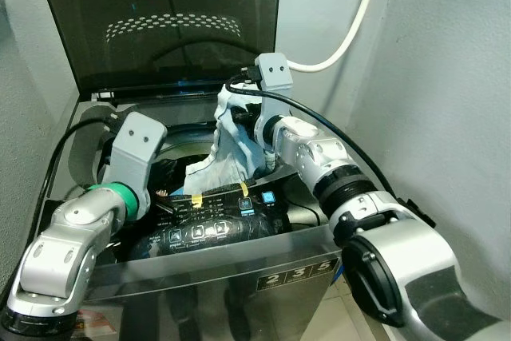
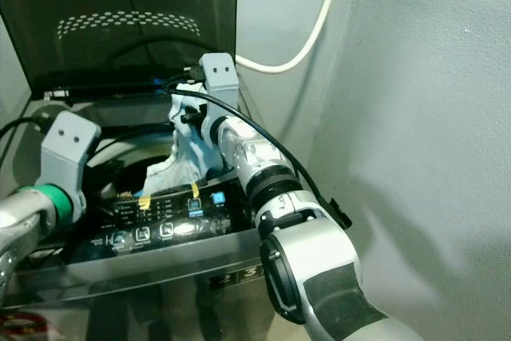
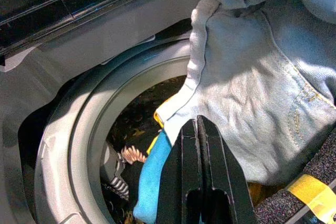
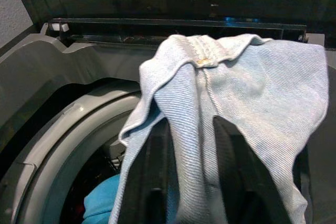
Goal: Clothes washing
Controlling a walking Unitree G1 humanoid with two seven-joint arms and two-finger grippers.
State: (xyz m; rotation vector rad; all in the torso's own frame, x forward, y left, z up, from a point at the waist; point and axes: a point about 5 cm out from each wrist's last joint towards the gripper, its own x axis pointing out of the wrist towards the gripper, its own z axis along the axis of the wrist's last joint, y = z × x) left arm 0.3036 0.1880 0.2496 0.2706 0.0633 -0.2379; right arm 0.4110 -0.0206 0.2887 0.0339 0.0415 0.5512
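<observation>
While the top-loading washing machine [image 1: 96, 109] stands with its lid [image 1: 160, 13] raised, the right gripper [image 4: 191, 145] clamps pale blue jeans [image 1: 231, 145] above the drum opening [image 3: 94, 124]. The left gripper [image 3: 198, 129], fingers pressed together and empty, hovers at the drum's left, near a blue cloth [image 3: 152, 177] inside.

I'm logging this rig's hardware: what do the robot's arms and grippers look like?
Both arms are silver with black joints. The left arm has a green wrist ring; the right arm carries a black cable. Each wrist bears a grey camera box. The left gripper has long black fingers.
</observation>
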